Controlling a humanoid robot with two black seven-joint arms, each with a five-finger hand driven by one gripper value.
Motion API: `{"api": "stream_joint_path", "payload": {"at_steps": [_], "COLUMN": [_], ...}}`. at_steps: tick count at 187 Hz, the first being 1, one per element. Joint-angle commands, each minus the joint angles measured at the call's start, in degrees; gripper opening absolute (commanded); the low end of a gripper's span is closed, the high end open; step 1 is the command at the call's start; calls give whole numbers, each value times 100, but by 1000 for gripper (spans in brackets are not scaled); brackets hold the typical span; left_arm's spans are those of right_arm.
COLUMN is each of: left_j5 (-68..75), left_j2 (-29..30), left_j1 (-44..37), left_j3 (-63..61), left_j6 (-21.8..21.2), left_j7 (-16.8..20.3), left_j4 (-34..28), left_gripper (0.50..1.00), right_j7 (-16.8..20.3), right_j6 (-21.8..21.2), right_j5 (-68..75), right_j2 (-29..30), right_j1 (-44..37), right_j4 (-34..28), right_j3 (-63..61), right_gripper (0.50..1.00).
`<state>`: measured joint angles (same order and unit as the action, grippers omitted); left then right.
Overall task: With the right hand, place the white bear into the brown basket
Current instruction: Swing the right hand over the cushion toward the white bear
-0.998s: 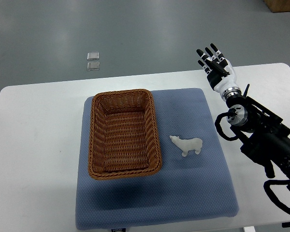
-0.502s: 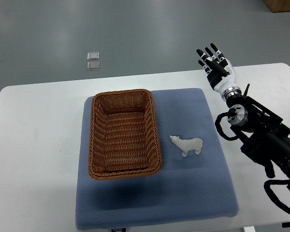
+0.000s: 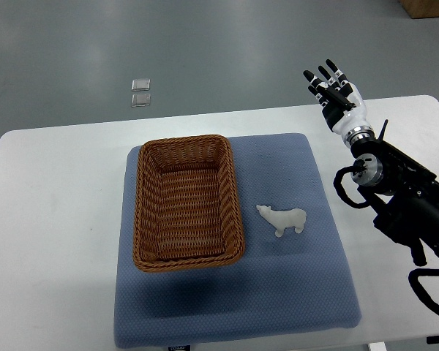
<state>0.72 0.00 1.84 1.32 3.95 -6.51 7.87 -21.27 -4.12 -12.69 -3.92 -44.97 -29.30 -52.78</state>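
A small white bear [image 3: 284, 219] lies on its side on the blue mat [image 3: 293, 285], just right of the brown wicker basket [image 3: 186, 201]. The basket holds nothing that I can see. My right hand [image 3: 332, 90] is raised over the table's far right edge, well beyond the bear and apart from it. Its fingers are spread and hold nothing. The black right arm [image 3: 402, 205] comes in from the lower right. The left arm does not show.
The white table [image 3: 51, 219] carries the mat. Two small clear square objects [image 3: 140, 92] lie on the grey floor beyond the table's far edge. A brown box corner [image 3: 428, 7] shows at the top right.
My right hand has shifted slightly to the right and farther back, fingers still spread. The bear and basket have not moved.
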Motion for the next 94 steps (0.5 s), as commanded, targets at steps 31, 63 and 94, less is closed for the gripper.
{"api": "stream_joint_path", "payload": {"at_steps": [31,63,94], "left_j5": [-2,-2,-2], "left_j2": [0,0,0], "left_j1": [9,9,9], "left_j3": [0,0,0], "left_j6": [1,1,1], "left_j7": [0,0,0], "left_j4": [-5,-5,4], "left_gripper": [1000,1000,1000], "right_j7": [44,123,518], "right_j6": [193,421,395], "right_j5": [-937,-1597,-2238], "right_j2": [-373,-795,-1040], "right_j1": [-267,-795,-1286], "right_j4": [-234,-533,-551], "right_j3": [821,2535,3862], "right_gripper": [924,924,921]}}
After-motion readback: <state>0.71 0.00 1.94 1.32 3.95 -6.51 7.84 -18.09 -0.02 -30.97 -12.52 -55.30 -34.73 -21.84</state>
